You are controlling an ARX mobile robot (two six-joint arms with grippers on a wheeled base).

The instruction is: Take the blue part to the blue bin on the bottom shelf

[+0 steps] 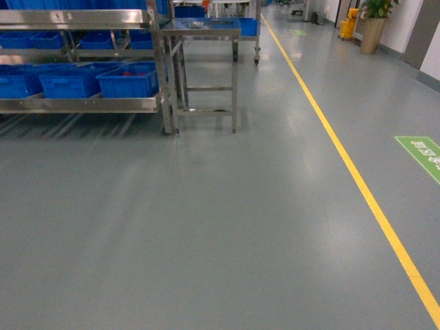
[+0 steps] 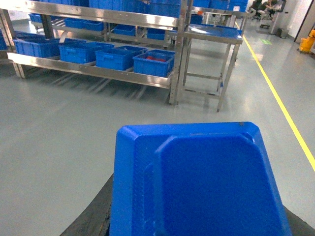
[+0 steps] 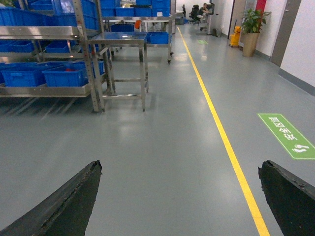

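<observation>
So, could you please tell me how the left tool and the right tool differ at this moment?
The left tool carries the blue part, which fills the space between its dark fingers; the right tool holds nothing, with only floor between its fingers. The right tool's fingers stand wide apart and plain to see; the left tool's are mostly hidden under the part. Both have dark fingers.

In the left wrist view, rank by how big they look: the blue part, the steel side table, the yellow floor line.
1. blue part, largest, though nearness to the camera inflates it
2. steel side table
3. yellow floor line, long but thin
</observation>
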